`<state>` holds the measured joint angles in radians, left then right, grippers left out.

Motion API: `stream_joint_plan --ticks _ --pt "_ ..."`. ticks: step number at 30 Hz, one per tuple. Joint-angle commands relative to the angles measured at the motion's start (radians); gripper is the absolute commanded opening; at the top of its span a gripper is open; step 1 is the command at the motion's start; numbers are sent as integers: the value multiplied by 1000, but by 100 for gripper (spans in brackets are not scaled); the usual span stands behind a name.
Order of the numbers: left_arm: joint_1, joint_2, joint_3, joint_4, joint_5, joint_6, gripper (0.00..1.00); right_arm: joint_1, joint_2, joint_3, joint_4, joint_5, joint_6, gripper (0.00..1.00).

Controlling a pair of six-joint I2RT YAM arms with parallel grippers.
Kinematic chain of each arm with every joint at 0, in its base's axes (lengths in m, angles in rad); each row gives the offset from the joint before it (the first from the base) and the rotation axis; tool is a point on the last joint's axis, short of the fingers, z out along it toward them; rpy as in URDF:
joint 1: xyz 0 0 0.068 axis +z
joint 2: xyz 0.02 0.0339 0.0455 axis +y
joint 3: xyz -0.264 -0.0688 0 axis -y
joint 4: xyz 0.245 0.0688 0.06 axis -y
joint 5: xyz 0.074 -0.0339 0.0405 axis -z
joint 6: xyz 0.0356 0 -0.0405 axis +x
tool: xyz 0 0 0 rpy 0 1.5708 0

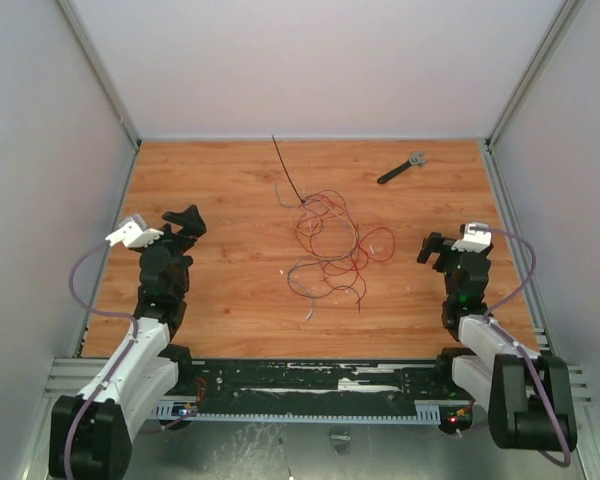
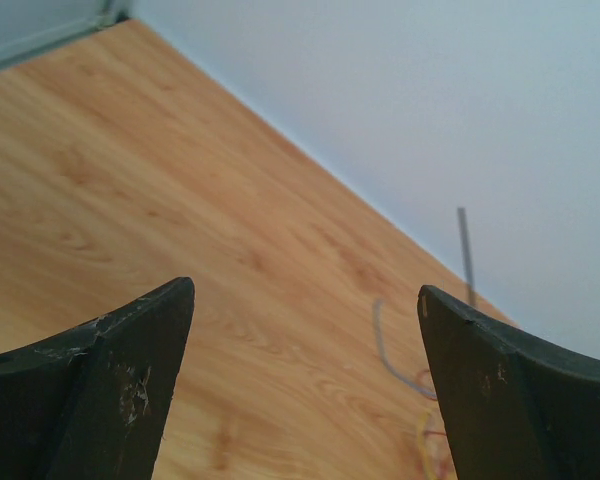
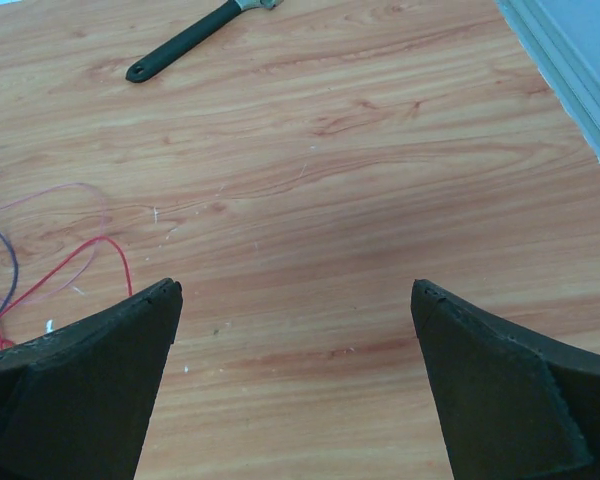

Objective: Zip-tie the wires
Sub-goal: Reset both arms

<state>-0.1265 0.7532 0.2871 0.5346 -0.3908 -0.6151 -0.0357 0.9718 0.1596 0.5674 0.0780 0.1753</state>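
The wires (image 1: 330,245) lie as a loose, mostly red tangle in the middle of the wooden table. The zip tie (image 1: 286,168), a thin black strip, lies slanted just behind them, its near end reaching the tangle. My left gripper (image 1: 185,222) hovers open at the left, well clear of the wires. In the left wrist view the gripper (image 2: 305,295) holds nothing; a grey strand (image 2: 382,345) and the blurred zip tie (image 2: 466,255) show beyond its right finger. My right gripper (image 1: 435,248) stands open to the right of the tangle. The right wrist view shows it (image 3: 295,290) empty, with red wire loops (image 3: 70,265) to its left.
A short black tool with a grey head (image 1: 401,167) lies at the back right, and its handle (image 3: 185,40) shows in the right wrist view. White walls enclose the table on three sides. A metal rail (image 1: 310,385) runs along the near edge between the arm bases.
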Motion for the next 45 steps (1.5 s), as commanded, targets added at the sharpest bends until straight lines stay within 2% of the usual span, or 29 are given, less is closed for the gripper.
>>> stream_joint_plan --ticks 1,8,12,13,15,16,18,20,22,25,31,34,38,41,45 --pt "4 50 -38 108 -145 83 98 -9 96 -55 335 31 -10 99" --pt "4 135 -97 243 -168 146 98 -7 250 -90 621 -28 -99 99" --pt "4 183 -104 290 -172 208 98 0 453 -141 910 -32 -104 99" --pt "4 188 -110 307 -171 220 98 10 450 -133 927 -34 -119 99" --pt "4 194 -128 357 -169 253 98 19 422 -87 776 -18 -120 99" --pt "4 193 -143 384 -170 276 98 20 451 -81 809 -6 -116 99" --pt "4 191 -174 439 -171 319 98 27 427 -57 721 7 -120 99" --pt "4 205 -215 511 -157 352 98 28 451 -69 781 9 -121 99" --pt "5 256 -253 588 -140 373 98 30 432 -63 735 9 -120 99" --pt "4 289 -230 597 -85 419 98 29 437 -64 748 7 -121 99" --pt "4 399 -242 795 -16 546 98 29 436 -64 747 8 -122 99" --pt "4 389 -233 767 -49 531 98 28 441 -66 758 6 -120 99" --pt "4 310 -219 554 -112 498 98 29 439 -65 753 8 -122 99" --pt "4 335 -274 650 -127 510 98 28 439 -65 753 9 -121 99" --pt "4 466 -302 793 -86 513 98 29 439 -65 755 7 -122 99"
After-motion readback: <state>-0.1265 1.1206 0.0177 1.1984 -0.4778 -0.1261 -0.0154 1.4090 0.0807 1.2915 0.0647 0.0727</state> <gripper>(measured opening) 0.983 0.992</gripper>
